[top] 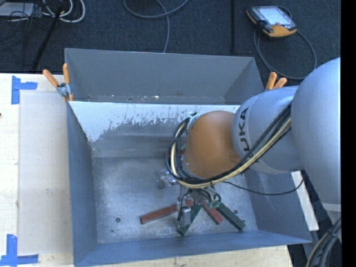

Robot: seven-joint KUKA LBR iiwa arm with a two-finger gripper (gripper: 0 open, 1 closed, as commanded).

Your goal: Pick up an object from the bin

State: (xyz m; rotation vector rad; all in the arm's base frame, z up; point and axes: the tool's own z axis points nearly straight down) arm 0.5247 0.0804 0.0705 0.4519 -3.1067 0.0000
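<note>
My gripper (184,218) hangs low over the bin floor near the front wall, under the arm's orange cover. A flat reddish-brown stick (158,215) lies just to its left, with its right end by the gripper. To the right, a second reddish-brown piece (213,213) and a dark green strip (232,217) lie side by side, close against the gripper. How high the gripper stands above these pieces is hard to tell from this view.
A small grey metal bit (164,180) lies on the floor left of the orange cover. The arm covers the bin's right half. The front wall is close below the gripper.
</note>
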